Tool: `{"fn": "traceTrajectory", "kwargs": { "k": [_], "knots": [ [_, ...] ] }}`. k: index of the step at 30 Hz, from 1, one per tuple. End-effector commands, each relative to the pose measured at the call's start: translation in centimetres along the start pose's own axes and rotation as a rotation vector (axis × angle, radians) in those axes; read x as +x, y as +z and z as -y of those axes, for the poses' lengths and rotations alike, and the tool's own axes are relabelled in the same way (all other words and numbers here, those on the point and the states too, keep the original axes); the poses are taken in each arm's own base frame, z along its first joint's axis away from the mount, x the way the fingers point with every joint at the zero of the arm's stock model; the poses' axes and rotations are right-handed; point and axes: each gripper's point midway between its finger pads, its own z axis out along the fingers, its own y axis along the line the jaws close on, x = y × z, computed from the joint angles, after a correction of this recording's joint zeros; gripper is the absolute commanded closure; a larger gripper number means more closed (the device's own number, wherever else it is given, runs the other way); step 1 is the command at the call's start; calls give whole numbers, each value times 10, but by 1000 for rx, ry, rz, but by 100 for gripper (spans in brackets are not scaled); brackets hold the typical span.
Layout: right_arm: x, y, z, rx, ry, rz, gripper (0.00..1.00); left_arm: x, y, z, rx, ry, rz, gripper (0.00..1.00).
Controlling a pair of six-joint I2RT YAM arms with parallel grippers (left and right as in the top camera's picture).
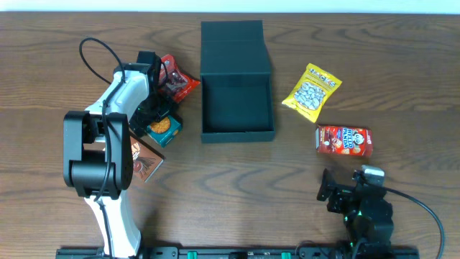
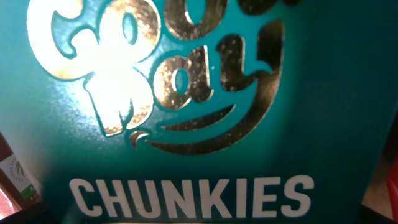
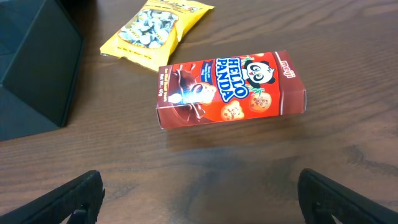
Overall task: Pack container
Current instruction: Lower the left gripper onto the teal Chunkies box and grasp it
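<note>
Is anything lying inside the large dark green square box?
No, the dark green square box stands open, its floor bare in the overhead view.

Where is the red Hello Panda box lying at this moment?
The Hello Panda box lies on the right in the overhead view, right of the open container, just below the yellow snack bag.

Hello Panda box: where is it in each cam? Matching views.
Overhead: Hello Panda box lies right of centre, just below the yellow packet.
Left wrist: not in it; the Chunkies box fills the frame.
Right wrist: Hello Panda box at centre, lying flat.
Shared landmark: yellow packet, near the box in overhead and right wrist.
</note>
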Motion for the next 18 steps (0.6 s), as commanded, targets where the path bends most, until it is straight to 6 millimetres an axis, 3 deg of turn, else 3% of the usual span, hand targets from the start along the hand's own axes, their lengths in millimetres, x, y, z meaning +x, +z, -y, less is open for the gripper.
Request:
{"fn": "traceTrajectory", "kwargs": {
  "k": [1, 7, 18],
  "knots": [
    [3, 1, -1, -4, 7, -7, 1, -1, 10, -4, -24, -1, -13, 0],
    [3, 1, -1, -4, 7, -7, 1, -2, 10, -4, -25, 6, -10, 12],
    [3, 1, -1, -4, 7, -7, 1, 0, 8, -4, -28, 29, -17, 15]
  ]
}}
